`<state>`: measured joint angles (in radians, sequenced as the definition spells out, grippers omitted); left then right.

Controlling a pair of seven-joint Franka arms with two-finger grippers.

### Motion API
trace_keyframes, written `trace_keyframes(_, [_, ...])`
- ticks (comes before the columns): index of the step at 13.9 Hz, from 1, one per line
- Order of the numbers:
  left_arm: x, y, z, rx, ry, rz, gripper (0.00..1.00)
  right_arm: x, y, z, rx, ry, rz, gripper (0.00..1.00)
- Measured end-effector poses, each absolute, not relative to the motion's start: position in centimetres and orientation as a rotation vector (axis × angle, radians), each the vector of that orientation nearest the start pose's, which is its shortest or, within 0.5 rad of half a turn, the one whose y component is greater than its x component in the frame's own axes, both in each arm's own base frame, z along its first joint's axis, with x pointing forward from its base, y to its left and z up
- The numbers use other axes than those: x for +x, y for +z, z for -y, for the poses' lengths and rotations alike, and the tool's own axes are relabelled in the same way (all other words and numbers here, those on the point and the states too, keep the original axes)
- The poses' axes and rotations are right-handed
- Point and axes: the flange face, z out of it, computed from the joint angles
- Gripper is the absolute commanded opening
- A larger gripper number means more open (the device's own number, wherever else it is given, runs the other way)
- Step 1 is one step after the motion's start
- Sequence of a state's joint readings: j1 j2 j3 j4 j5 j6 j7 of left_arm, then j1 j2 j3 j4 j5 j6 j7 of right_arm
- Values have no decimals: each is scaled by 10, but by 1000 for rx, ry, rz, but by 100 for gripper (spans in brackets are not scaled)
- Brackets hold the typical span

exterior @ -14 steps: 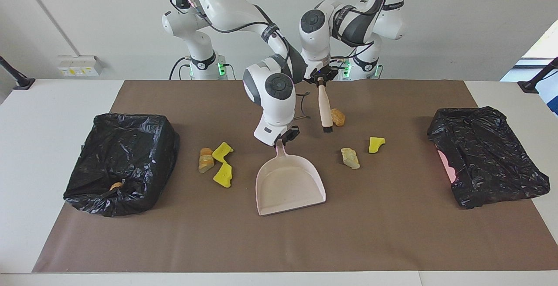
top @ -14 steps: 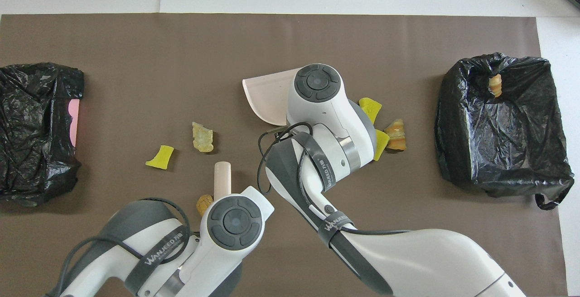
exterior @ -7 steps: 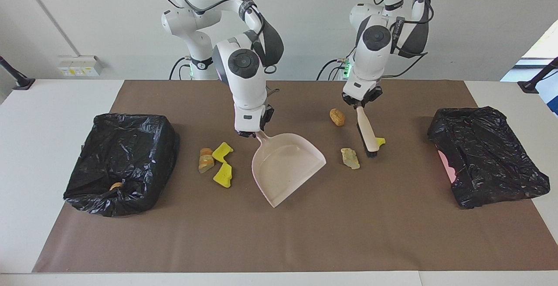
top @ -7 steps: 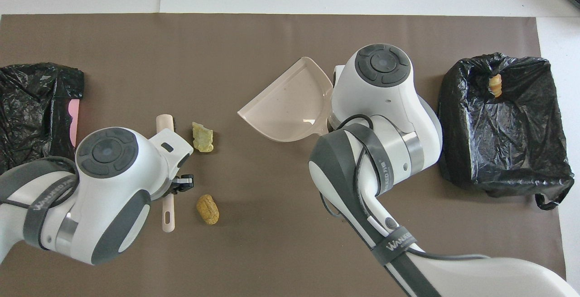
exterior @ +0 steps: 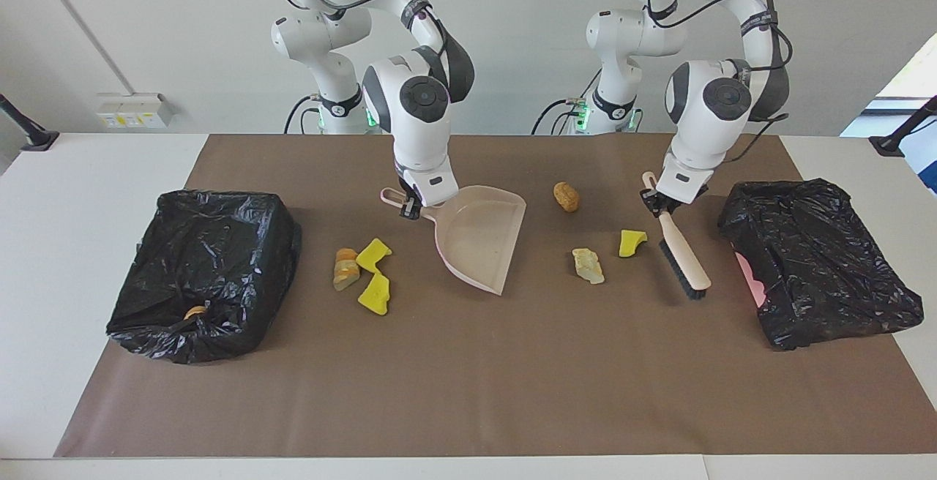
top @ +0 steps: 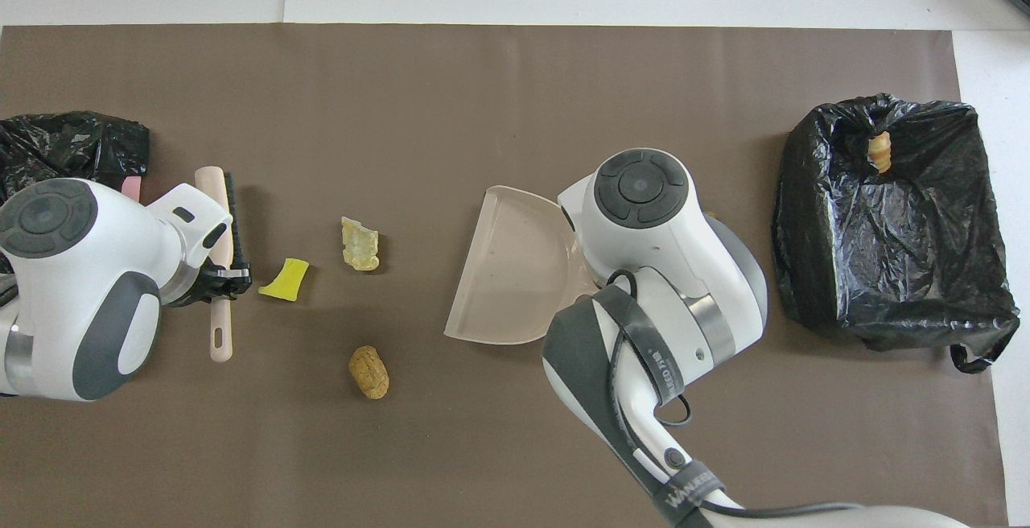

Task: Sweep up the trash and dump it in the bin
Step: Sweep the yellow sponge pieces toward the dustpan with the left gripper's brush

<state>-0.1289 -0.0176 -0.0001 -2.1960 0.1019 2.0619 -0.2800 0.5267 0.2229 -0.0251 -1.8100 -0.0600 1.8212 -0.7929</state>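
The trash looked light, soft — brush-pushed, not gripped; left end effector clamped the brush, right end effector the dustpan.

glossy crinkled black plastic bags, a smooth plastic dustpan, matt brown paper mat.

The dustpan is taken as the landmark, held up over the middle of the mat. Toward the right arm's end from it, three scraps are clustered, with a bin nearer that end. Toward the left arm's end from it, three scraps are spread, then the brush, then a second bin.
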Motion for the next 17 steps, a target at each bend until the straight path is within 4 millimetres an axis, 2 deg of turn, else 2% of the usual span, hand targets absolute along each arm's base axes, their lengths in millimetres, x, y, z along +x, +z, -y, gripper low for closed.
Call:
trace_keyframes(2, [512, 370, 50, -3027, 186, 87, 0, 508, 394, -303, -2485, 343, 1970, 0])
trace_keyframes(4, [511, 363, 58, -3026, 203, 37, 0, 496, 388, -318, -2509, 341, 1967, 0])
trace_keyframes(7, [512, 352, 92, -3028, 180, -139, 0, 481, 377, -335, -2569, 335, 1969, 0])
trace_keyframes(10, [508, 350, 115, -3010, 187, -386, 0, 473, 363, -338, -2585, 332, 1979, 0])
trace_keyframes(13, [496, 344, 142, -2994, 208, -531, 0, 472, 362, -338, -2593, 332, 1975, 0])
trace_keyframes(15, [482, 343, 172, -3034, 229, -575, 0, 472, 362, -338, -2593, 332, 1975, 0])
trace_keyframes(17, [463, 344, 211, -3079, 256, -638, 0, 472, 362, -338, -2594, 332, 1975, 0])
